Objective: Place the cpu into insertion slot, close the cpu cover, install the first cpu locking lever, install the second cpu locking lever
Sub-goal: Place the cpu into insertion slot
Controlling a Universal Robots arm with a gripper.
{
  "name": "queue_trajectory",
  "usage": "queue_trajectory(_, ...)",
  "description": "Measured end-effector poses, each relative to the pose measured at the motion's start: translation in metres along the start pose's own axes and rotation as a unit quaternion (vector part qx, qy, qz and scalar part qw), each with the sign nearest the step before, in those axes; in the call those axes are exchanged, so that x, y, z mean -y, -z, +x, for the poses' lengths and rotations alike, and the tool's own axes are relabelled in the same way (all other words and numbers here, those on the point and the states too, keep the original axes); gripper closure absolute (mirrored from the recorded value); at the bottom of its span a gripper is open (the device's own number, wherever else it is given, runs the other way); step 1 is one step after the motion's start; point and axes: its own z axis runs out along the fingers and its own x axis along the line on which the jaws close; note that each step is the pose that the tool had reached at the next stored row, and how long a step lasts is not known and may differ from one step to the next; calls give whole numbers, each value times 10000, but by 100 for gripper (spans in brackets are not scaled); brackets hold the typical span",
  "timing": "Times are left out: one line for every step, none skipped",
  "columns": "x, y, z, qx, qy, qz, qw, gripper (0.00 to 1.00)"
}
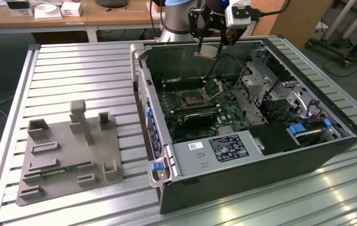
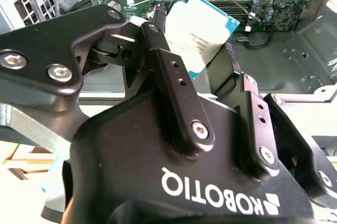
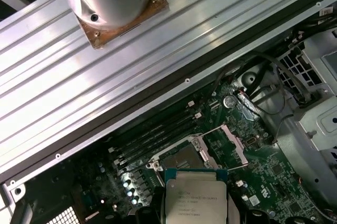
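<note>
My gripper [image 1: 212,43] hangs above the open computer case, over its far wall, shut on the cpu [image 1: 206,51]. The cpu [image 2: 202,23] is a flat square chip with a silvery top and teal edge, clamped between the black fingers [image 2: 171,71]. In the first wrist view the cpu [image 3: 196,198] sits just short of the insertion slot [image 3: 178,158], a square socket on the green board. The cpu cover [image 3: 233,146] is swung open beside the socket. In the exterior view the insertion slot [image 1: 191,99] lies well below the chip, with the cpu cover [image 1: 219,85] raised next to it.
The case walls [image 1: 142,89] ring the board. A drive cage [image 1: 272,87] and cables fill the exterior view's right side, and a power supply [image 1: 229,148] sits at the near end. A grey fixture plate [image 1: 65,150] lies on the slatted table. The arm's base [image 3: 110,0] stands behind the case.
</note>
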Motion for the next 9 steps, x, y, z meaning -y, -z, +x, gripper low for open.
queue_trajectory(0, 0, 0, 0, -1, 0, 10000, 46)
queue_trajectory(0, 0, 0, 0, -2, 0, 10000, 46)
queue_trajectory(0, 0, 0, 0, -4, 0, 10000, 46)
queue_trajectory(0, 0, 0, 1, -12, 0, 10000, 46)
queue_trajectory(0, 0, 0, 3, -29, 0, 10000, 46)
queue_trajectory(0, 0, 0, 6, -59, -1, 10000, 46)
queue_trajectory(0, 0, 0, 8, -93, -1, 10000, 46)
queue_trajectory(0, 0, 0, 12, -130, -2, 9999, 46)
queue_trajectory(0, 0, 0, 15, -171, -3, 9999, 46)
